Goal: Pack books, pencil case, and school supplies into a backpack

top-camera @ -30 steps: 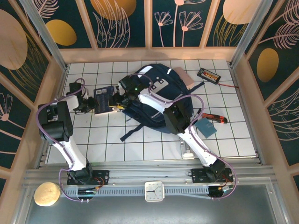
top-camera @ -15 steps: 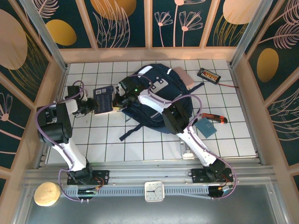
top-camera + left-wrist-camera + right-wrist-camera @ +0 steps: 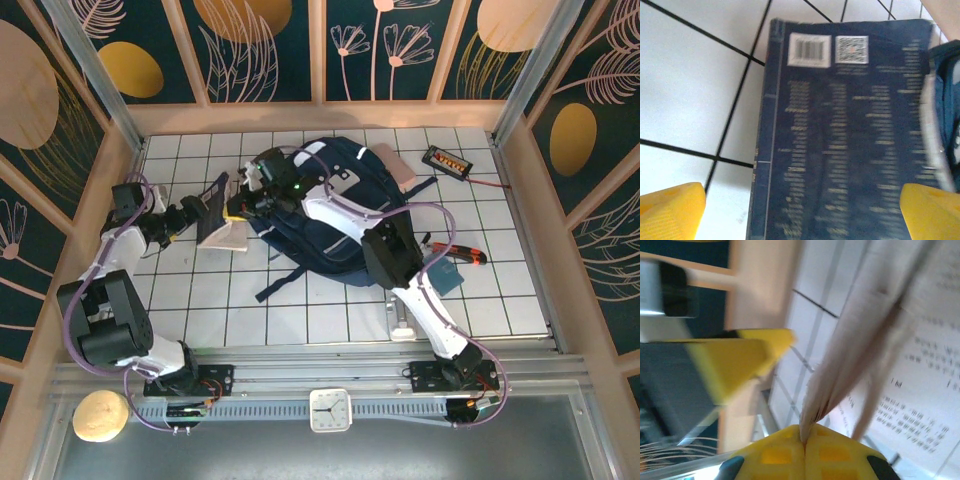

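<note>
Left gripper [image 3: 193, 215] has just let go, jaws now wide, clear of the book [image 3: 218, 207]. Right gripper [image 3: 805, 447] has snapped shut on its pages. Book fans open, left side of worktop [image 3: 330, 320], beside backpack [image 3: 345, 205]. Only some pages held, book not yet inside.

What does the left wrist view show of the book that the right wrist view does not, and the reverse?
Left wrist view: the book, its dark cover with a barcode and pale print, framed by the open left hand. Right wrist view: white printed pages, fanned out, the right hand shut on their edge. Both: the same book above white table tiles.
</note>
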`<state>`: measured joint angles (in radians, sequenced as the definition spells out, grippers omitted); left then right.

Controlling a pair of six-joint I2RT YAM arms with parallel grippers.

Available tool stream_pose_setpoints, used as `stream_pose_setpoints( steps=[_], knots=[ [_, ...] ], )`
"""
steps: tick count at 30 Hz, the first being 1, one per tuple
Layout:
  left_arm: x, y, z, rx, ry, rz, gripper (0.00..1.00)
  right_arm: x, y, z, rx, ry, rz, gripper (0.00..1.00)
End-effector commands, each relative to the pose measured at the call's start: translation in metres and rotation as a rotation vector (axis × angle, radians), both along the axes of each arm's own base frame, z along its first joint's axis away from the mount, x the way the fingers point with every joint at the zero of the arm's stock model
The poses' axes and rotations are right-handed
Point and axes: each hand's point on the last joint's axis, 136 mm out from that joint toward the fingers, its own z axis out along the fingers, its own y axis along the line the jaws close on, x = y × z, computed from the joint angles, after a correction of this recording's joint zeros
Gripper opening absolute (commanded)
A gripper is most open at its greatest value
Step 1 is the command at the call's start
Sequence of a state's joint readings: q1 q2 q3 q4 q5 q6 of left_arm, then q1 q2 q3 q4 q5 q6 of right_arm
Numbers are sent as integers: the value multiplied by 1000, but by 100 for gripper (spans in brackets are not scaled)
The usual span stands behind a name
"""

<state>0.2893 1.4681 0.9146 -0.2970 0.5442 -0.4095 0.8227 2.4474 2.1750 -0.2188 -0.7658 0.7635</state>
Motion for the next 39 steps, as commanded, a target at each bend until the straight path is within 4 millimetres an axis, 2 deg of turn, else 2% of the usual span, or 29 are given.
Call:
stream_pose_setpoints(
  steps=[1,3,7,11,14,17,18,19,20,21,24,25,26,28,30,32,34,39],
  knots=[
    [-21,-9,4,-146,34,16,99,-15,-2,86,175,-65,47,0],
    [-26,-8,7,-223,16,42,99,-18,-5,97,201,-70,44,0],
    [-22,-25,21,-455,-76,61,99,-29,-12,108,237,-55,50,0],
    [-16,-33,47,-591,-154,40,99,-39,-20,101,241,-41,61,0],
    [-16,-39,57,-679,-181,40,94,-44,-25,94,240,-30,62,0],
    [-17,-44,61,-740,-194,35,75,-47,-29,89,239,-23,58,0],
    [-17,-44,61,-734,-193,32,63,-48,-31,87,235,-20,58,0],
    [-16,-43,60,-726,-187,32,42,-49,-32,84,230,-17,58,0],
    [-16,-44,59,-717,-182,29,32,-49,-34,82,224,-15,57,0],
    [-14,-43,59,-708,-181,24,28,-50,-35,80,217,-17,59,0],
    [-12,-43,56,-688,-168,16,0,-51,-39,77,201,-18,62,0],
    [-11,-43,57,-685,-170,14,0,-52,-42,75,196,-4,66,0],
    [-10,-42,58,-680,-173,11,0,-51,-46,72,192,8,65,5],
    [-7,-42,67,-666,-197,-7,0,-46,-64,62,160,26,17,57],
    [-4,-47,79,-669,-223,-40,0,-38,-88,55,129,20,-41,98],
    [0,-59,94,-674,-246,-88,0,-31,-109,50,93,5,-77,99],
    [4,-74,109,-675,-262,-149,0,-27,-122,52,69,-26,-83,99],
    [9,-97,136,-717,-295,-222,0,-28,-125,74,149,-67,-46,99]
  ],
)
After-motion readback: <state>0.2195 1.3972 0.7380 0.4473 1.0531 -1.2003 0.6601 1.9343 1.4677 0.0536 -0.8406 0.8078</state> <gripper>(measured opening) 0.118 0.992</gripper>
